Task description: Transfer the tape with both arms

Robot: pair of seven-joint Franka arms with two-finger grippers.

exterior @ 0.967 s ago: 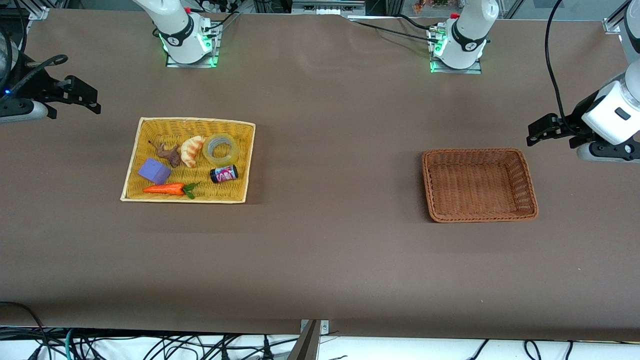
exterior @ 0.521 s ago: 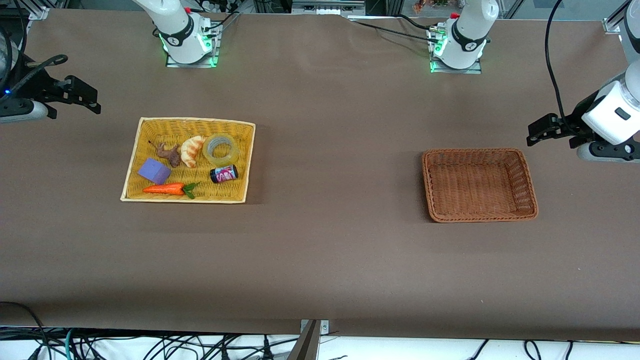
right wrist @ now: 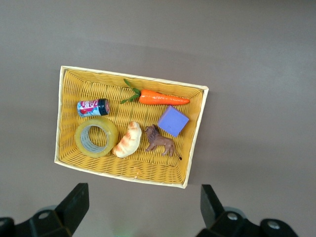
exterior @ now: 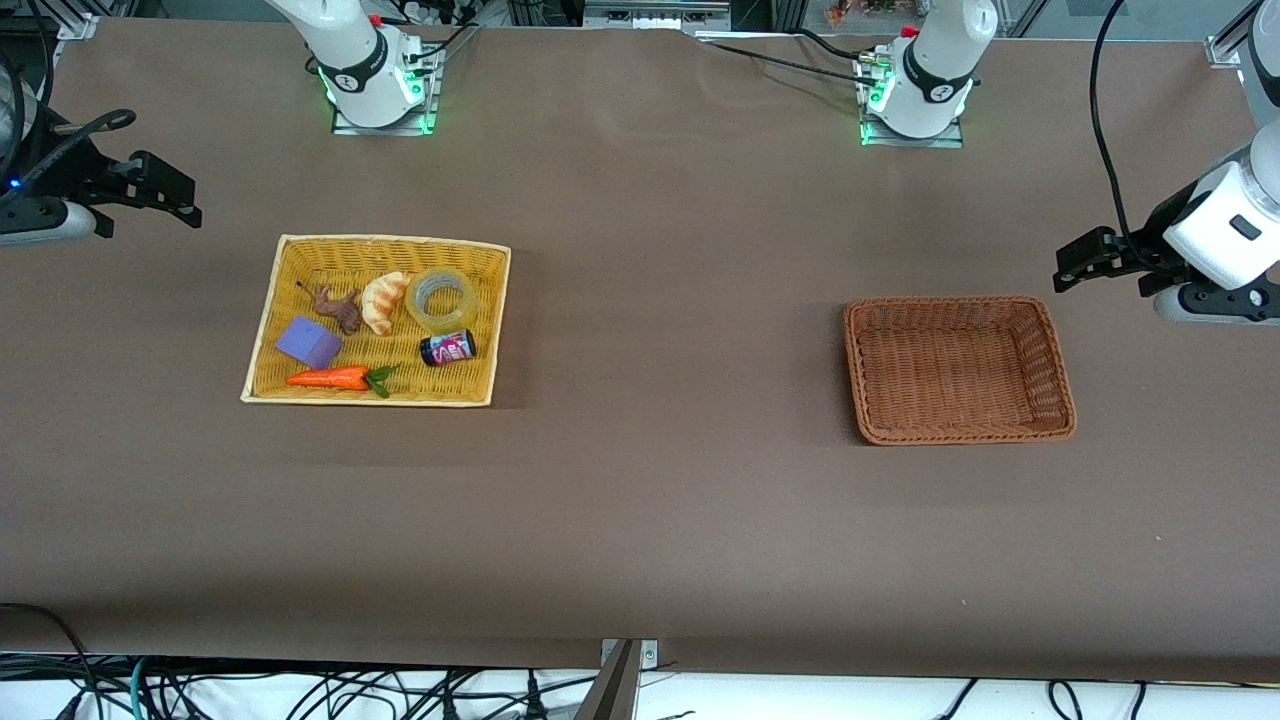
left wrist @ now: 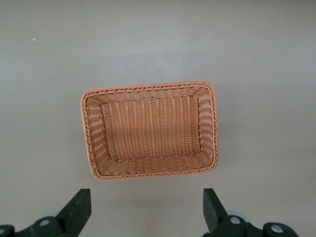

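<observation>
The tape point(exterior: 441, 300), a yellowish translucent roll with a grey core, lies flat in the yellow wicker basket point(exterior: 390, 241), in the corner toward the robots' bases and the table's middle. It also shows in the right wrist view as the tape point(right wrist: 96, 137). My right gripper point(exterior: 165, 190) hangs open over the bare table at the right arm's end, apart from the basket; its jaws point(right wrist: 143, 200) stand wide with nothing between them. My left gripper point(exterior: 1085, 260) hangs open over the table at the left arm's end, with wide jaws point(left wrist: 146, 202) holding nothing.
Beside the tape in the yellow basket lie a croissant point(exterior: 384, 302), a small dark can point(exterior: 447, 348), a brown animal figure point(exterior: 338, 308), a purple block point(exterior: 308, 342) and a carrot point(exterior: 335, 378). A brown wicker basket point(exterior: 850, 360) stands toward the left arm's end.
</observation>
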